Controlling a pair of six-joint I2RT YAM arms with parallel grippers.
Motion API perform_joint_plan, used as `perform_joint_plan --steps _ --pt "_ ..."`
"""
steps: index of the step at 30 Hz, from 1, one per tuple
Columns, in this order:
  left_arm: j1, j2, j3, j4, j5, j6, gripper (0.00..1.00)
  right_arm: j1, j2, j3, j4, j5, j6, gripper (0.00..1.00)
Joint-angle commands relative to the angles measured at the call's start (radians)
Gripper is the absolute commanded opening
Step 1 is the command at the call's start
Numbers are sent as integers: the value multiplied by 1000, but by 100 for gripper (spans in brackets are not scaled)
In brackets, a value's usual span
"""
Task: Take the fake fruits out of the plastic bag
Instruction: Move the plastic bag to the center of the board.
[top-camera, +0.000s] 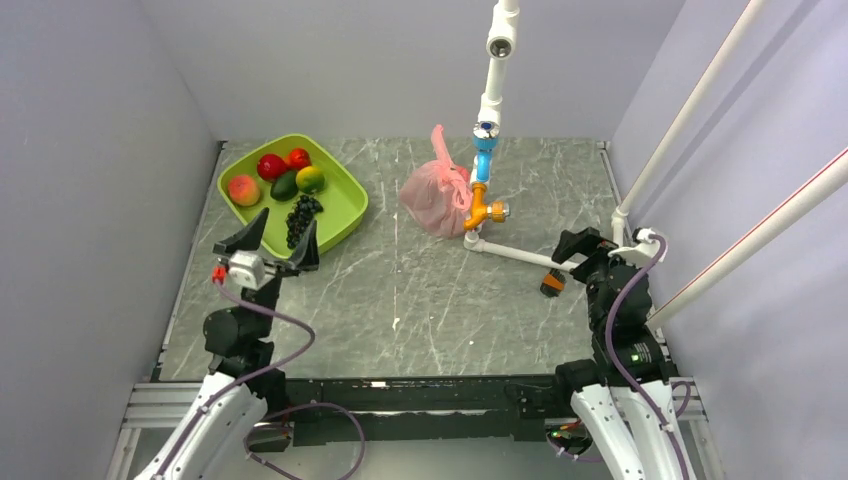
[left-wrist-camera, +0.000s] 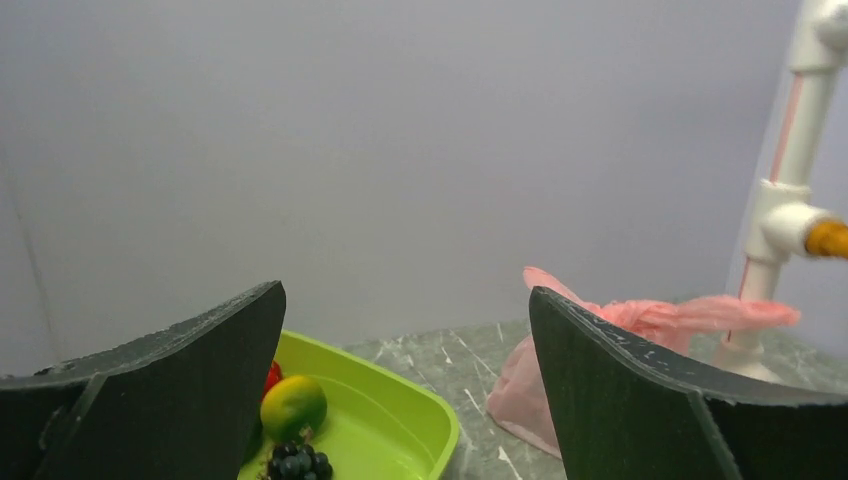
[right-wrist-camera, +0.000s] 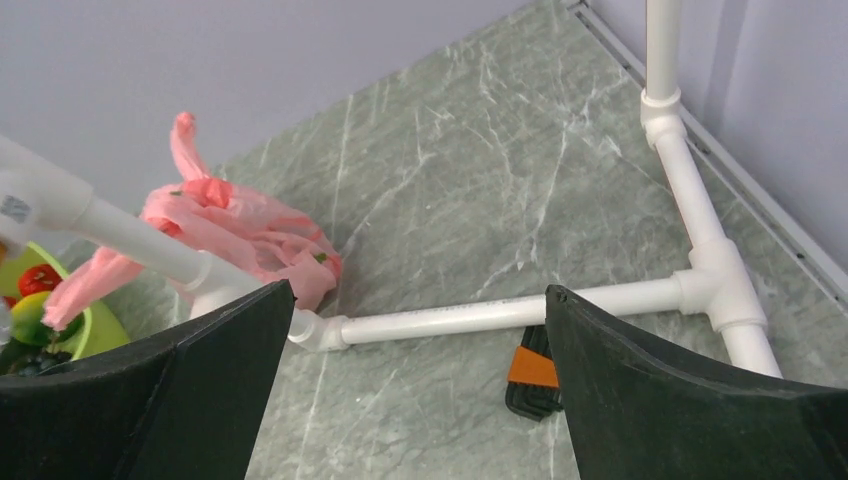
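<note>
The pink plastic bag (top-camera: 436, 196) sits bunched at the back middle of the table, its handle sticking out beside the white pipe stand (top-camera: 488, 110). It also shows in the left wrist view (left-wrist-camera: 520, 385) and the right wrist view (right-wrist-camera: 250, 225). The fake fruits inside it are hidden. My left gripper (top-camera: 289, 220) (left-wrist-camera: 405, 300) is open and empty, raised at the near edge of the green tray and well left of the bag. My right gripper (top-camera: 586, 246) (right-wrist-camera: 415, 295) is open and empty, right of the bag, above the stand's floor pipe (right-wrist-camera: 500, 312).
A green tray (top-camera: 345, 190) (left-wrist-camera: 400, 400) at the back left holds a peach (top-camera: 243, 189), red fruits (top-camera: 272, 165), an avocado, a lime (left-wrist-camera: 293, 405) and a dark grape bunch (top-camera: 301, 215). An orange-and-black hex key set (top-camera: 552, 283) (right-wrist-camera: 530, 372) lies by the floor pipe. Walls enclose the table.
</note>
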Motion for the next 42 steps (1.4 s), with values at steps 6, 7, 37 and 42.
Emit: perform_joint_plan --steps 6,7,37,42 --pt "10 298 462 -705 -472 -427 99 -2 144 13 -29 -17 74 100" --pt "13 343 523 -781 -480 -440 99 -3 148 1 -23 -35 79 100" --pt "265 819 723 -845 781 -388 92 171 473 -539 1244 -664 588 100" --pt "211 810 732 -890 722 -345 91 205 511 -467 1221 -527 732 92"
